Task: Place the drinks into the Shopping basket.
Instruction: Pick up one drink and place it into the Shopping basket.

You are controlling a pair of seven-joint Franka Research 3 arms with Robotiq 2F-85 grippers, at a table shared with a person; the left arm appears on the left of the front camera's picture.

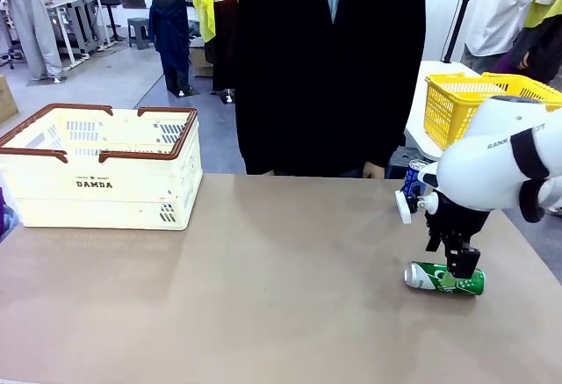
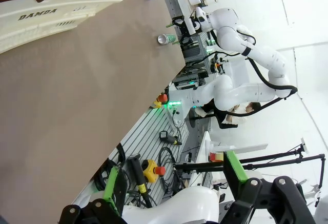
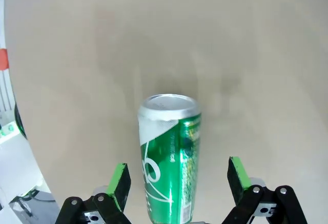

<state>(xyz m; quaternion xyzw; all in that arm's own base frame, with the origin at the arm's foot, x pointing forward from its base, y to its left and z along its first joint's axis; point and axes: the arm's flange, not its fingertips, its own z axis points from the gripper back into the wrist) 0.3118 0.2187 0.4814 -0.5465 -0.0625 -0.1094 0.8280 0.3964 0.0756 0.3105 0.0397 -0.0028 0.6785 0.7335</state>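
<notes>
As the right gripper (image 1: 461,268) hangs directly over the green can (image 1: 430,276), its jaws stand wide open and empty, a green pad (image 3: 120,183) on either side of the can, neither touching it. The can lies on its side on the bench (image 1: 263,296), long axis crosswise to the gripper's closing line. The blue can (image 1: 411,176) sits just beyond it, toward the person; the Shopping basket (image 1: 101,166) stands well apart, to the robot's left. The left gripper (image 2: 171,183), farther off, is open and empty.
</notes>
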